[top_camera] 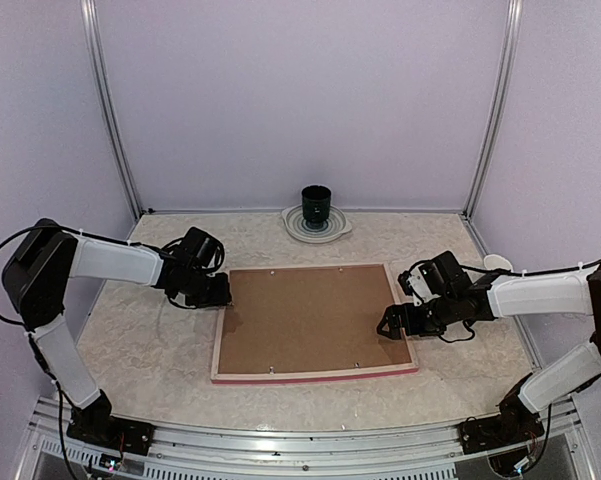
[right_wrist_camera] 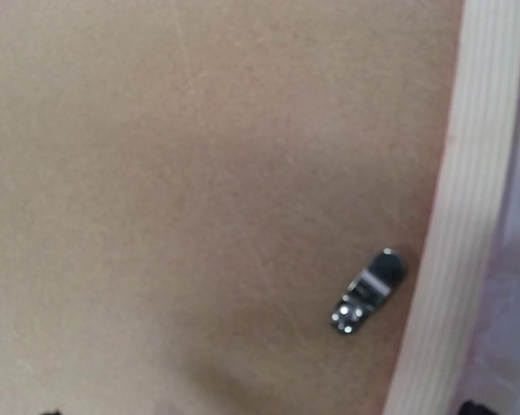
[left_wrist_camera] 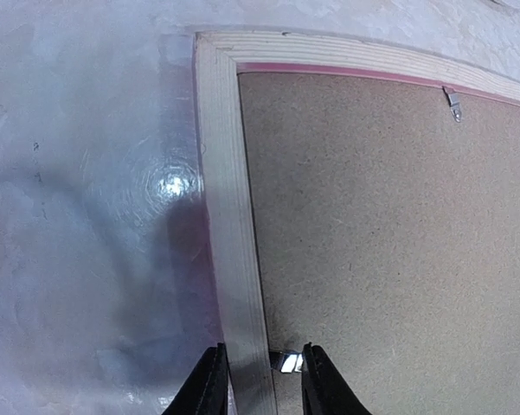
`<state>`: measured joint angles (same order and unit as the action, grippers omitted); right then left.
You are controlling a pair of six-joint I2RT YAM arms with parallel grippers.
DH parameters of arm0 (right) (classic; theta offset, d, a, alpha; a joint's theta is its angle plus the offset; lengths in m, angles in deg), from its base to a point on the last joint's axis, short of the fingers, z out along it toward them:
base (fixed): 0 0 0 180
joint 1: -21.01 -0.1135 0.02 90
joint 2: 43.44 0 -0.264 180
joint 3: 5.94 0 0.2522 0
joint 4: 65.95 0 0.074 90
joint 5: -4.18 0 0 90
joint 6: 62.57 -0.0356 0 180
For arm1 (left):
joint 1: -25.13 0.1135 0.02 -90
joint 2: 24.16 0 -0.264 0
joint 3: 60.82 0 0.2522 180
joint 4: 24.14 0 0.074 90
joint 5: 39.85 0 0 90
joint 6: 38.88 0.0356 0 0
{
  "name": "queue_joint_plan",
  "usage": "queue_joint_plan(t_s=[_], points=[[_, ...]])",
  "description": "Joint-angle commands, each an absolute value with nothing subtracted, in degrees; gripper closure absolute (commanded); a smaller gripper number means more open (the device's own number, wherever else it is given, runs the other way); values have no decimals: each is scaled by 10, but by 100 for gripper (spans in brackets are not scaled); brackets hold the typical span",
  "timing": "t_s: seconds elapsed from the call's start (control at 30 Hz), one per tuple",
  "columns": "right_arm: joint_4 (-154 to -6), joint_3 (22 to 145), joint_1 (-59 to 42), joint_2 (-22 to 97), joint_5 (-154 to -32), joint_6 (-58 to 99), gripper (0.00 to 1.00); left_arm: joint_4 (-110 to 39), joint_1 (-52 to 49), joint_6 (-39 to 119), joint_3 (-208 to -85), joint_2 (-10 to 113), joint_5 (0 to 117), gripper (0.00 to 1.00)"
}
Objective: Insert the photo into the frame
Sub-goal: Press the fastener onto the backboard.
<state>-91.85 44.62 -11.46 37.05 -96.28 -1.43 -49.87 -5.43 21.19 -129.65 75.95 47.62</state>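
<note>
frame: the frame (top_camera: 315, 374) lay back-up on the table, with the brown backing board (top_camera: 315, 318) seated inside its rim.
photo: not in view; I couldn't tell whether it was under the board.
left gripper: the left gripper (left_wrist_camera: 260, 377) sat at the frame's left rail, jaws a narrow gap apart, straddling the rim and a metal tab (left_wrist_camera: 285, 361). Nothing was seen clamped.
right gripper: the right gripper (top_camera: 395, 322) hovered over the frame's right edge, jaws spread wide and holding nothing. A right-side tab (right_wrist_camera: 368, 294) sat just inside the rim.
step (my read): working the tabs that hold the board.
how: you wanted one fingertip on the tab's free end, swinging it flat along the board, not prying up.
brace: you could have rested the right gripper on the frame to stop it skating.
risk: the tab looked thin, so easy to slip off or bend.
</note>
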Motion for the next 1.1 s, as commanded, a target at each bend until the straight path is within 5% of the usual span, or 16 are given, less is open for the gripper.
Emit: queue_joint_plan(t_s=[0.0, 1.07], points=[[-918, 457, -110, 376, -965, -8, 1, -495, -53, 215, -1299, 762, 487, 69], [-908, 448, -110, 379, -966, -10, 1, -529, -73, 223, -1314, 789, 442, 73]])
